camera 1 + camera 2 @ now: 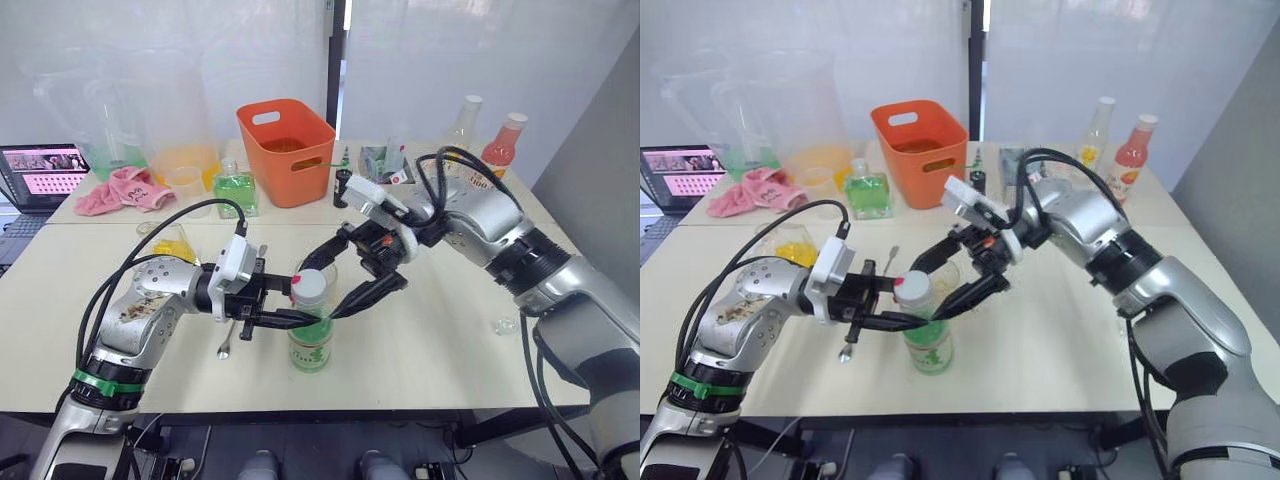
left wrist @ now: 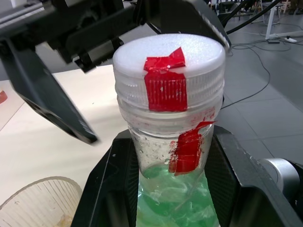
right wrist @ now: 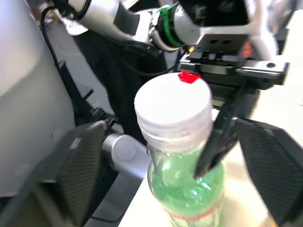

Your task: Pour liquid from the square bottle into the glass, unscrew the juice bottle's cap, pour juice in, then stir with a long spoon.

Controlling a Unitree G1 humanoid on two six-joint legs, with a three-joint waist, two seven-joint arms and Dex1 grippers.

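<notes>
The juice bottle (image 1: 310, 345), slim and clear with pale green liquid, stands upright near the table's front edge. Its white cap (image 2: 169, 61) carries red tape. My left gripper (image 1: 303, 319) is shut on the bottle just below the neck, with a black finger (image 2: 108, 189) on each side. My right gripper (image 1: 320, 290) is open; its fingers (image 3: 80, 165) straddle the cap with gaps on both sides. The glass (image 1: 946, 272) stands just behind the bottle. Further left sits a short glass (image 1: 170, 246) with yellow liquid. The long spoon (image 1: 226, 344) lies under my left gripper.
An orange bin (image 1: 286, 150), a green square bottle (image 1: 235, 190), a pink cloth (image 1: 124, 188) and a laptop (image 1: 40, 172) line the back. Two tall bottles (image 1: 505, 140) stand at back right. A small clear object (image 1: 505, 325) lies at front right.
</notes>
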